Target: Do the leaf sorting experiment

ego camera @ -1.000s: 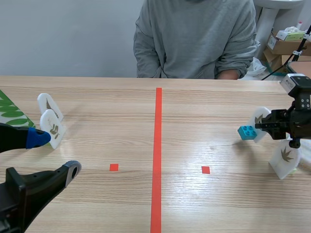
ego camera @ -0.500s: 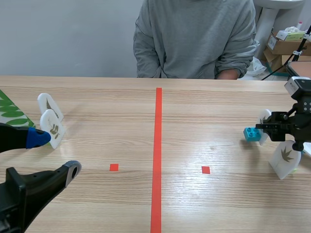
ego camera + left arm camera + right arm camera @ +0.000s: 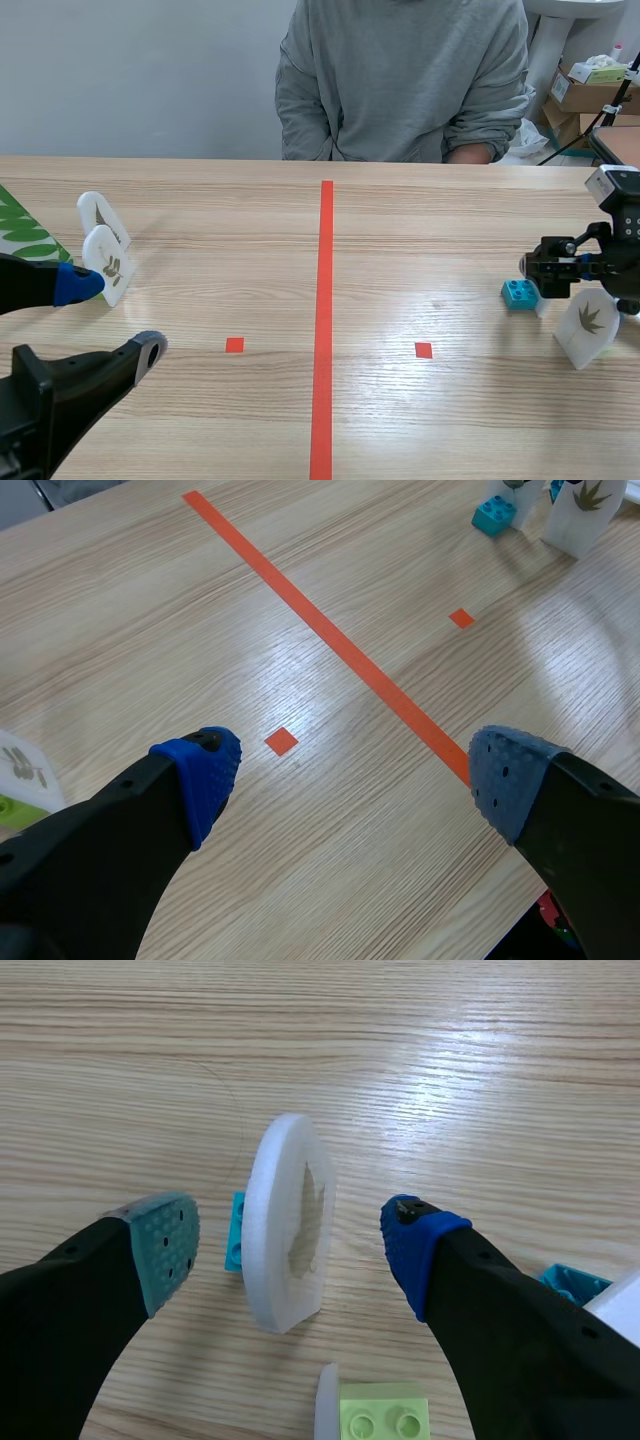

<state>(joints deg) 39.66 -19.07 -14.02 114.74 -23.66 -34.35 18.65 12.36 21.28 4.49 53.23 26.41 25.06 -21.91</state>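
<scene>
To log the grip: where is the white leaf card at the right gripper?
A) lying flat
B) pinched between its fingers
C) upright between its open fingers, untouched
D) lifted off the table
C: the white card stands between the spread fingers of the right gripper, a gap on each side.

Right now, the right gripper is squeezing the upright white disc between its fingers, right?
Not quite. The right wrist view shows the right gripper open: the upright white disc stands between its fingers, with a gap on each side, so nothing is squeezed.
</scene>
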